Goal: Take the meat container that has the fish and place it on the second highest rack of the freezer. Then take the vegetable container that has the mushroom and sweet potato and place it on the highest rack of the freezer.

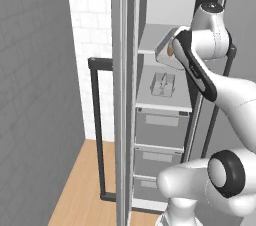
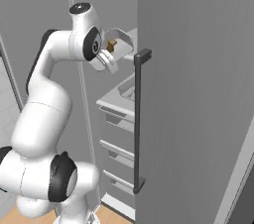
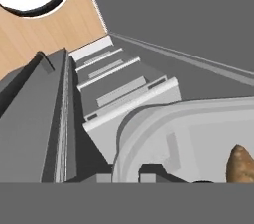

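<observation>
We're up at the open freezer (image 1: pixel 150 120) now, arm stretched high, and our claw (image 3: pixel 149 177) is clenched on the rim of the vegetable container (image 1: pixel 167 47), the pale-grey tray with the sweet potato (image 3: pixel 241 164) in it. From the left base view, the tray hangs tilted at the front edge of the highest rack (image 1: pixel 152 42), partly over the shelf board, with a sliver of orange-brown showing against the wrist. From the right base view, the same tray sticks out from the hand toward the cabinet, a small brown lump visible inside it; we can't tell whether that's the mushroom or the potato.

Down the hand view, the tray's curved rim sits right at our finger tips (image 3: pixel 151 171), the sweet potato lying at the lower right corner. Whether the tray's bottom is touching the shelf yet, we can't tell.

One level down, the meat container (image 1: pixel 162 85) rests flat on the second highest rack (image 1: pixel 162 101), just above the stacked grey drawer fronts (image 1: pixel 160 130). The fish inside is too pale to make out. The long dark door handle (image 2: pixel 139 124) stands upright on the open door beside us.
</observation>
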You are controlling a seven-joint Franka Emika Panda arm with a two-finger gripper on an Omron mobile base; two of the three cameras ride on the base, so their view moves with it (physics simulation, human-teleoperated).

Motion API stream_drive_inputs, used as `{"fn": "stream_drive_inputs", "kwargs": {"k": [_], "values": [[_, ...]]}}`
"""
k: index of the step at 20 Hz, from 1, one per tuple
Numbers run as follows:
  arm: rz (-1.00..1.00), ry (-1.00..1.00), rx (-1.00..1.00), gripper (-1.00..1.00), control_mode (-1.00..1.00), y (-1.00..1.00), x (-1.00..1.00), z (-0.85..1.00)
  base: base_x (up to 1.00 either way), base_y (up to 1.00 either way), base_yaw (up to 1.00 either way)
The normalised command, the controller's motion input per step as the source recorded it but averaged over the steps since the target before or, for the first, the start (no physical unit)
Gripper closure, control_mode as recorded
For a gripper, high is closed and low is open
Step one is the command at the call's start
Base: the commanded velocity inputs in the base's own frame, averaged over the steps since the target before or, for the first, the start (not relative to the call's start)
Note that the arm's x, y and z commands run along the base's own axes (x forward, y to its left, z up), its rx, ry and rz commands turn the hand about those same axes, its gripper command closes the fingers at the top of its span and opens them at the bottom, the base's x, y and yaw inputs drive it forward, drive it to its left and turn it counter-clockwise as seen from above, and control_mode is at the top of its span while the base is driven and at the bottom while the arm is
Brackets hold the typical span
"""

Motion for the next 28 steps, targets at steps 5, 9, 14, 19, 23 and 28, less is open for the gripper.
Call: {"fn": "stream_drive_inputs", "kwargs": {"k": [5, 9, 14, 19, 23, 28], "values": [[0.0, 0.0, 0.0, 1.0, -1.0, -0.19, 0.7, 0.0, 0.0, 0.0, 0.0], [0.0, 0.0, 0.0, 1.0, -1.0, -0.15, 0.73, 0.0, 0.0, 0.0, 0.0], [0.0, 0.0, 0.0, 1.0, -1.0, -0.12, 0.7, 0.0, 0.0, 0.0, 0.0], [0.0, 0.0, 0.0, 1.0, -1.0, -0.19, 0.6, 0.0, 0.0, 0.0, 0.0], [0.0, 0.0, 0.0, 1.0, -1.0, -0.08, 0.37, 0.0, 0.0, 0.0, 0.0], [0.0, 0.03, 0.0, 1.0, -1.0, 0.0, 0.18, 0.0, 0.0, 0.0, 0.0]]}}
